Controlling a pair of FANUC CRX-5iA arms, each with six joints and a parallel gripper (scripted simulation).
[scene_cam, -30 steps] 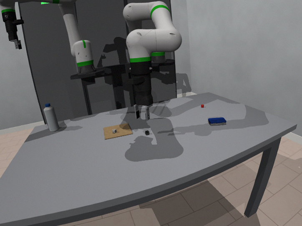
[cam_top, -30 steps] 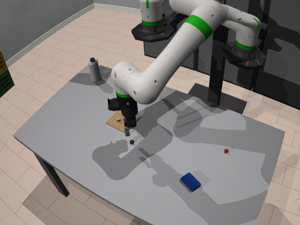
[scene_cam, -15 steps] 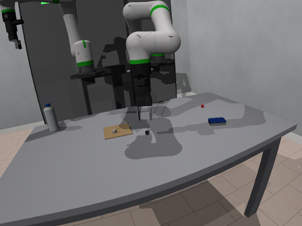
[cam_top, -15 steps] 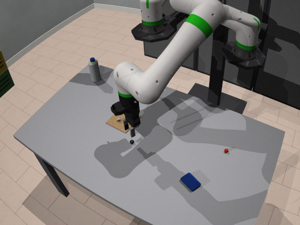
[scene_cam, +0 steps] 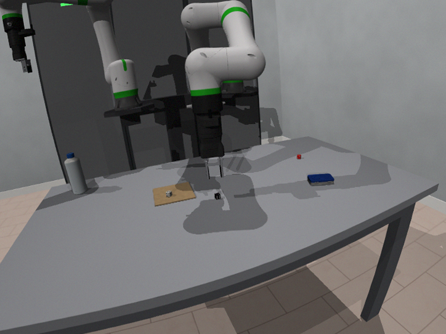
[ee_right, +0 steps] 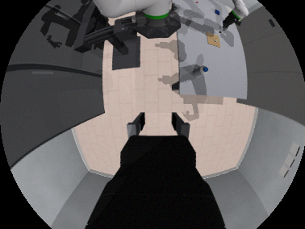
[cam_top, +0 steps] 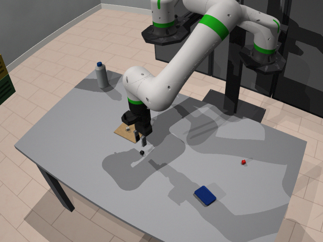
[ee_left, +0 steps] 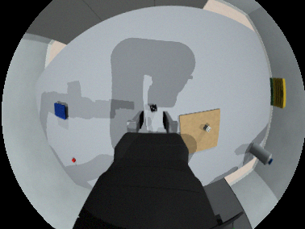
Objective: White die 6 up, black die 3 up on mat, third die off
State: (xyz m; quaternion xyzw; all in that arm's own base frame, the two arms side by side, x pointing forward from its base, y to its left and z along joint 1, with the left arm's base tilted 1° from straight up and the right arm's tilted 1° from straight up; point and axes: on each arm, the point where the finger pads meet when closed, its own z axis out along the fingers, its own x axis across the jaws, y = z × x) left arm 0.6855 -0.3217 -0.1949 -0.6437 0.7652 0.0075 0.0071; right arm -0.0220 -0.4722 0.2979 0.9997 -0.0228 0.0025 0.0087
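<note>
left gripper (cam_top: 140,139) (scene_cam: 215,176) (ee_left: 153,120) above black die (cam_top: 141,153) (scene_cam: 217,195) (ee_left: 153,108)

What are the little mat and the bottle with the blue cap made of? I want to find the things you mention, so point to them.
The mat (cam_top: 120,132) (scene_cam: 160,200) (ee_left: 198,139) looks like cork or thin wood: it's flat, tan and dull. The bottle (cam_top: 102,76) (scene_cam: 76,177) (ee_left: 260,152) could be plastic or painted metal; its body is smooth, plain grey. Its blue cap (cam_top: 99,63) (scene_cam: 70,155) (ee_right: 206,69) is probably plastic.
</note>
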